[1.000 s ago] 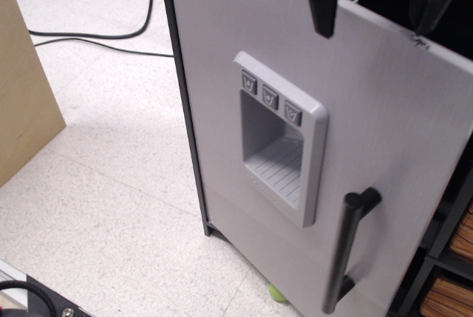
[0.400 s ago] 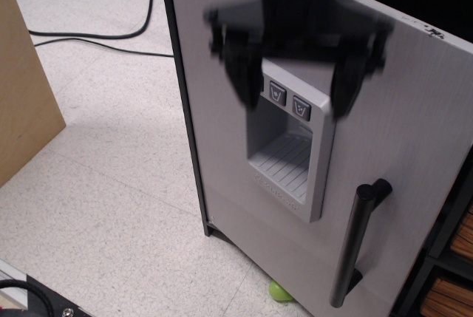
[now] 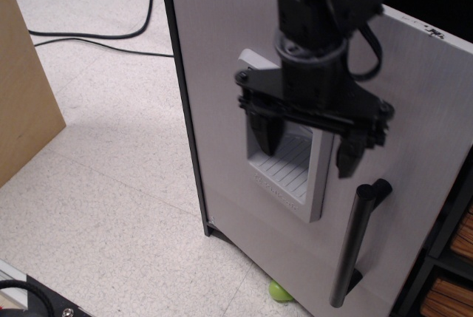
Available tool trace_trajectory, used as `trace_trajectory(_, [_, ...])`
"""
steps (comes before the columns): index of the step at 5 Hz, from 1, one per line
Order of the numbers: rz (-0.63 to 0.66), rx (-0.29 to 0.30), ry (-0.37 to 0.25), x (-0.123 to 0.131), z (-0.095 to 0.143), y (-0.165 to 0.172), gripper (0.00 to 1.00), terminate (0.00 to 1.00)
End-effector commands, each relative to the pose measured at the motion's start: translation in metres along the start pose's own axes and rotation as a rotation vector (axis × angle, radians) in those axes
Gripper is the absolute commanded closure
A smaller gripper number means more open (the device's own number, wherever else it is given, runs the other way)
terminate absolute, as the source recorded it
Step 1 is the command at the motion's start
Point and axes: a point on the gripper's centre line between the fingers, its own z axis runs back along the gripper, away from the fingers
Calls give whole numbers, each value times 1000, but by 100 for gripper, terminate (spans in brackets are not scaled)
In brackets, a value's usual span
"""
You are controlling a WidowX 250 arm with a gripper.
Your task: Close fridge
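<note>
Gripper [image 3: 309, 142] now lowered over fridge [image 3: 414, 110] door's dispenser recess [image 3: 284, 162], jaws apart; door nearer shut, not latched.

A robotics lab or test space rather than a home. A speckled pale vinyl tile floor [image 3: 111, 206] carries loose black cables [image 3: 96, 36] trailing across it. A small toy-like fridge [image 3: 222, 95] stands directly on the floor beside a bare tan wooden panel [image 3: 22, 88], with a black robot arm [image 3: 318, 7] overhead.
</note>
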Motion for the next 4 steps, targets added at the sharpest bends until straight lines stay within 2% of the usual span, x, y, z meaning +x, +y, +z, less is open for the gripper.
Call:
trace_trajectory(1, [-48,-85,-45,39,-2,-26,0,0])
trace_trajectory(2, [-48,-46,-117,58,-10,-34,0,0])
trace_trajectory(4, [-48,-14,-284,86,-25,-39,0,0])
